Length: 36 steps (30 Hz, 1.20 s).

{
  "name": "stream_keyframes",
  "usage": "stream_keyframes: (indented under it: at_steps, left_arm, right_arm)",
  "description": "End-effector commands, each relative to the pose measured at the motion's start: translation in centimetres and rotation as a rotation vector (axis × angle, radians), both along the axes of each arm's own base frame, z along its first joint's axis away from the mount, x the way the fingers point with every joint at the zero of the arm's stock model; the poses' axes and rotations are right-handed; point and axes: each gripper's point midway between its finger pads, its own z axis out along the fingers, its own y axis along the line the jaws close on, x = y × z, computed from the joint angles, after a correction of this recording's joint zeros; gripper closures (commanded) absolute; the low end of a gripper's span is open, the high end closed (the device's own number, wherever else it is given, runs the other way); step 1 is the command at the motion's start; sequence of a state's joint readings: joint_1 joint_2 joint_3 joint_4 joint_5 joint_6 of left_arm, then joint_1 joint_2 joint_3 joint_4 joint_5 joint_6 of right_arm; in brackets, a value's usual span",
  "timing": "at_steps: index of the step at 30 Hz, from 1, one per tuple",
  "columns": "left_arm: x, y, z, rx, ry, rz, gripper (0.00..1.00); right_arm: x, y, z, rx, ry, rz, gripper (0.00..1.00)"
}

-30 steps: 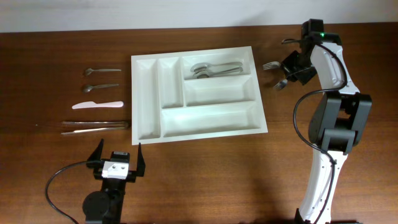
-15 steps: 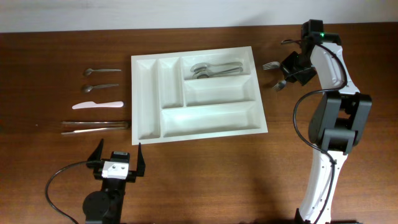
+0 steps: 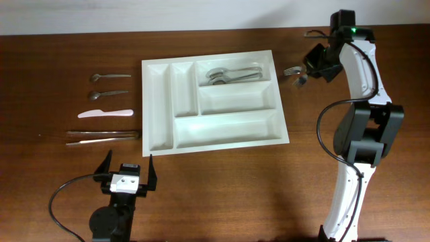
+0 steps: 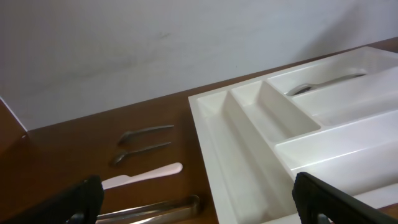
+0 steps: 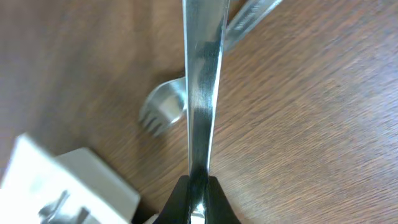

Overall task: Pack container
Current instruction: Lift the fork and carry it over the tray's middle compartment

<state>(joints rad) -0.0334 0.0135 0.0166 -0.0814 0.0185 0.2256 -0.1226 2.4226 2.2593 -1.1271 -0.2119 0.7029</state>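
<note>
The white container [image 3: 161,64] lies mid-table, with several metal spoons [image 3: 232,74] in its far right compartment; it also shows in the left wrist view [image 4: 249,155]. My right gripper [image 3: 314,67] is right of the container, shut on the handle of a metal utensil [image 5: 202,93], whose head hangs at its left [image 3: 300,81]. A fork [image 3: 290,70] lies on the table beside it and also shows in the right wrist view [image 5: 165,109]. My left gripper [image 3: 127,176] is open and empty near the front edge.
Left of the container lie two small spoons [image 3: 109,76] [image 3: 107,94], a white plastic knife [image 3: 105,113] and metal tongs [image 3: 102,136]. The knife [image 4: 143,175] and tongs [image 4: 155,208] also show in the left wrist view. The right arm's base stands at the right [image 3: 363,141].
My right gripper has moved toward the far edge with the metal utensil, its head now closer to the fork. The left arm has not moved.
</note>
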Motion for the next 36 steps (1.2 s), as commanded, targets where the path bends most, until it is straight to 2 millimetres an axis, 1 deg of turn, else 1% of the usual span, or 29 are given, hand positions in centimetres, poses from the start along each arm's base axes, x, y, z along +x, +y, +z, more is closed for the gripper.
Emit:
stream_keyframes:
  at_steps: [1, 6, 7, 8, 11, 12, 16, 17, 20, 24, 27, 28, 31, 34, 36]
  left_arm:
    - [0.0, 0.0, -0.2, 0.015, -0.002, 0.003, 0.01]
    - [0.0, 0.0, -0.2, 0.015, -0.002, 0.003, 0.01]
    - [0.0, 0.0, -0.2, 0.015, -0.002, 0.003, 0.01]
    - [0.0, 0.0, -0.2, 0.015, -0.002, 0.003, 0.01]
    - [0.0, 0.0, -0.2, 0.015, -0.002, 0.003, 0.01]
    - [0.0, 0.0, -0.2, 0.016, -0.002, 0.003, 0.01]
    - [0.0, 0.0, -0.2, 0.016, -0.002, 0.003, 0.01]
    - [0.0, 0.0, -0.2, 0.016, -0.002, 0.003, 0.01]
    - [0.0, 0.0, -0.2, 0.016, -0.002, 0.003, 0.01]
    - [0.0, 0.0, -0.2, 0.015, -0.002, 0.003, 0.01]
    - [0.0, 0.0, -0.2, 0.016, -0.002, 0.003, 0.01]
    - [0.0, 0.0, -0.2, 0.016, -0.002, 0.003, 0.01]
    - [0.0, 0.0, -0.2, 0.015, -0.002, 0.003, 0.01]
    - [0.0, 0.0, -0.2, 0.015, -0.002, 0.003, 0.01]
    - [0.0, 0.0, -0.2, 0.016, -0.002, 0.003, 0.01]
  right_arm:
    - [0.8, 2.2, 5.1, 0.056, -0.113, 0.064, 0.96]
    - [1.3, 5.2, 6.6, 0.105, -0.15, 0.126, 0.96]
    - [1.4, 6.4, 7.0, 0.114, -0.159, 0.148, 0.96]
    - [1.4, 6.9, 7.2, 0.116, -0.163, 0.158, 0.96]
    - [1.3, 9.9, 7.7, 0.12, -0.174, 0.208, 0.96]
    - [1.1, 11.4, 7.8, 0.125, -0.174, 0.226, 0.96]
    - [0.5, 14.9, 7.8, 0.152, -0.151, 0.234, 0.96]
    - [0.2, 16.0, 7.8, 0.161, -0.139, 0.223, 0.96]
    - [-0.5, 18.2, 7.5, 0.173, -0.097, 0.164, 0.96]
    - [-1.8, 20.4, 6.9, 0.172, -0.025, 0.061, 0.96]
    - [-3.4, 21.5, 6.0, 0.132, 0.043, -0.056, 0.96]
    - [-4.0, 22.1, 5.8, 0.12, 0.066, -0.092, 0.96]
    - [-4.8, 23.6, 5.6, 0.101, 0.074, -0.113, 0.96]
    - [-5.9, 24.7, 5.4, 0.09, 0.099, -0.162, 0.96]
    - [-6.4, 24.8, 5.2, 0.074, 0.116, -0.192, 0.96]
